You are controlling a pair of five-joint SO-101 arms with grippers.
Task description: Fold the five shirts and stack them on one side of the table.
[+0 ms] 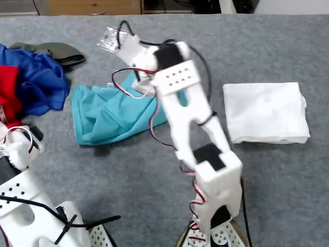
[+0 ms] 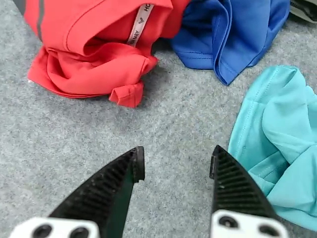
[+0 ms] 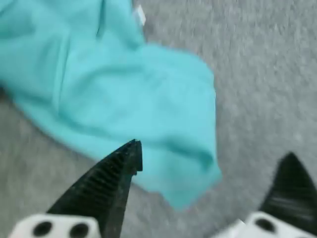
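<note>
The grey tabletop [image 1: 128, 175] carries all five shirts. The right arm [image 1: 195, 118] stretches from its base at the near edge up across the middle. The left arm [image 1: 20, 195] sits at the near left corner.

The teal shirt [image 1: 103, 116] lies crumpled and unfolded left of centre. Its long axis runs across the tabletop, from the near left up toward the right arm. A white shirt [image 1: 264, 110] lies folded into a neat rectangle on the right side, well apart from the others. The blue shirt [image 1: 38, 77] and red shirt [image 1: 7, 98] are heaped together at the left edge, and an olive shirt [image 1: 59, 51] lies just beyond them.

The right claw [image 3: 213, 163] hangs above the teal shirt with its fingers spread and nothing between them. The shirt's hem corner lies below the gap. The left claw [image 2: 177, 161] is also spread and empty. It is over bare tabletop, with the red shirt ahead of it and the teal shirt off to one side.

The right arm is the nearer one to the teal shirt. The next move is probably a move left to the shirt's far edge to grip it there.
</note>
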